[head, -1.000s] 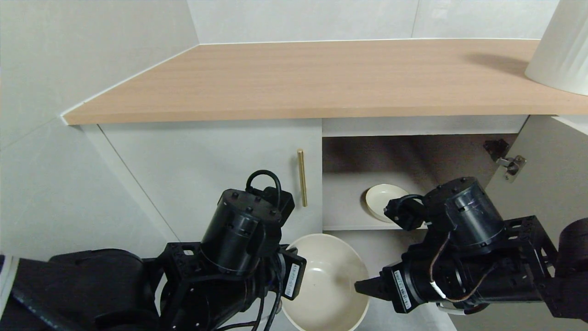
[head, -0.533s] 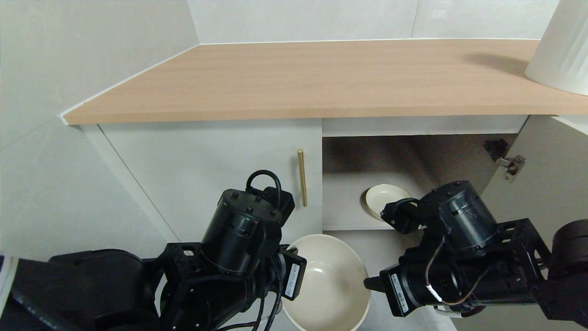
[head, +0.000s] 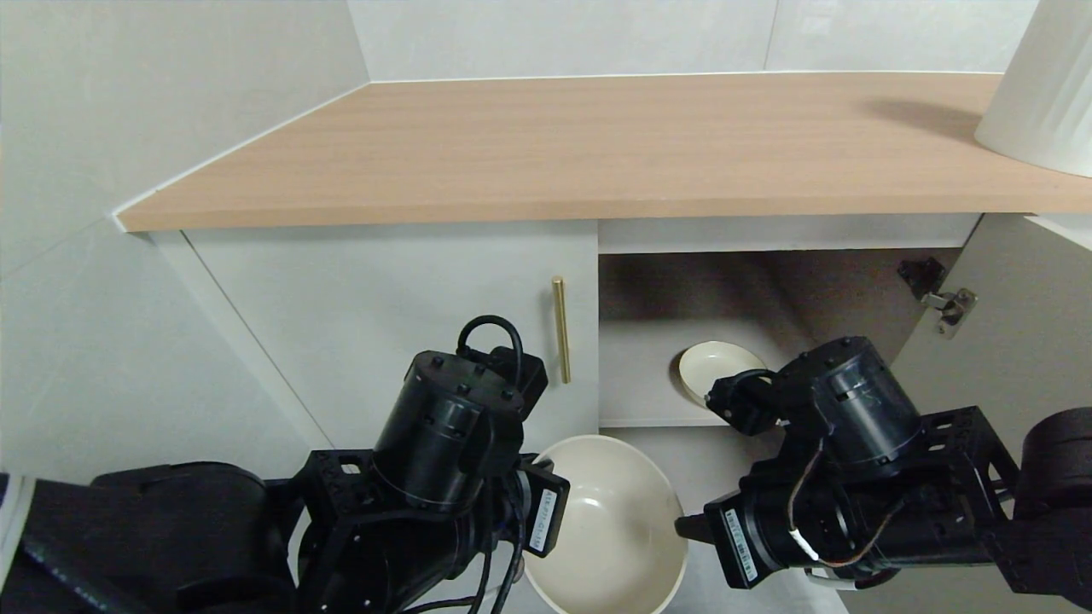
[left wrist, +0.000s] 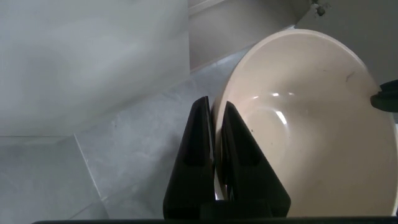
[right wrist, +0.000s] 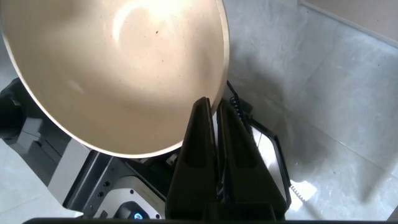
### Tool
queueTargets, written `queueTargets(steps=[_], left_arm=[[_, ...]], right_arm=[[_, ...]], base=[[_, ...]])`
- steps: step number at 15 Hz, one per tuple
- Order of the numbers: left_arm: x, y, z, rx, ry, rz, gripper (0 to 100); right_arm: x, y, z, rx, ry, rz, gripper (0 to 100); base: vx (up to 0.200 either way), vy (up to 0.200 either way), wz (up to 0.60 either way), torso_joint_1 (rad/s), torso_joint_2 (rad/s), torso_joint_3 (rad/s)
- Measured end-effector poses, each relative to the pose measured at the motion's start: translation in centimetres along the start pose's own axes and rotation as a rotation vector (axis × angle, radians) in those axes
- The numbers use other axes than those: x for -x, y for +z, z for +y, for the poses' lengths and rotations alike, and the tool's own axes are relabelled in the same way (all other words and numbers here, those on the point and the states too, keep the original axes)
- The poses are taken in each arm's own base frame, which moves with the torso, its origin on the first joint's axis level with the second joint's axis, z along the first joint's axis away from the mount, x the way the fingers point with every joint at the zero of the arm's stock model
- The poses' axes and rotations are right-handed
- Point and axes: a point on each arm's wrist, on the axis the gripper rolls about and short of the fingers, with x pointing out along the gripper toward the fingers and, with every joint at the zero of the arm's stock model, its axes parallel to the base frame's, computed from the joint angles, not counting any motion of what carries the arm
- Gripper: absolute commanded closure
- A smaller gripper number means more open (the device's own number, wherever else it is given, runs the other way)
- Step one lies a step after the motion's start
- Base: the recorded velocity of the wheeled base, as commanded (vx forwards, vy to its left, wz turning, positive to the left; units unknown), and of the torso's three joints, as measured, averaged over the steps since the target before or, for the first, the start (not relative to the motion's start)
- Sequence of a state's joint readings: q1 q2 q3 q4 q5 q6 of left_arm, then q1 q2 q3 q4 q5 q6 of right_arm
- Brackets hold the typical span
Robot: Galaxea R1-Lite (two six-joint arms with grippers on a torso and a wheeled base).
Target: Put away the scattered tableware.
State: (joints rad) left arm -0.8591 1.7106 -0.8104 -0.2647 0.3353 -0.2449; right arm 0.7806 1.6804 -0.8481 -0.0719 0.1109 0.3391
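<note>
— Before the open cabinet (head: 768,281), under the wooden table (head: 597,145): what carries the large bowl (head: 610,529)?
— Both arms. The left end effector (left wrist: 214,109) is clamped on one rim, and the right end effector (right wrist: 214,107) looks pinched on the opposite rim. The bowl hangs between them, mouth upward — round, so no long axis.
— And the shelf (head: 640,375)?
— Ahead and rightward, nearer the right arm, where a small dish (head: 715,367) sits.
</note>
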Motion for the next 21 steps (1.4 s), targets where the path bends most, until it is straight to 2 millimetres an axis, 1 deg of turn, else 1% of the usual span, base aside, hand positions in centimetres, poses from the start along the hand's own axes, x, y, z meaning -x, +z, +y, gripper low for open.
queueTargets(steps=[4,5,14,17,21], left_arm=[[0.0,0.0,0.0,0.0,0.001,0.0,100],[0.0,0.0,0.0,0.001,0.007,-0.002,0],[0.2,0.2,0.1,0.005,0.02,-0.015,0],[1.2,1.0,0.3,0.024,0.021,-0.067,0],[3.1,2.1,0.9,0.051,0.012,-0.131,0]], right_arm=[[0.0,0.1,0.0,-0.001,0.0,-0.002,100],[0.0,0.1,0.0,-0.001,0.0,-0.003,100],[-0.3,0.1,-0.1,-0.003,-0.004,0.005,100],[-0.7,0.5,-1.1,-0.042,-0.038,-0.002,100],[-0.5,1.5,-2.8,-0.109,-0.085,-0.036,100]], base=[[0.0,0.0,0.0,0.0,0.0,0.0],[0.0,0.0,0.0,0.0,0.0,0.0],[0.0,0.0,0.0,0.0,0.0,0.0],[0.0,0.0,0.0,0.0,0.0,0.0],[0.0,0.0,0.0,0.0,0.0,0.0]])
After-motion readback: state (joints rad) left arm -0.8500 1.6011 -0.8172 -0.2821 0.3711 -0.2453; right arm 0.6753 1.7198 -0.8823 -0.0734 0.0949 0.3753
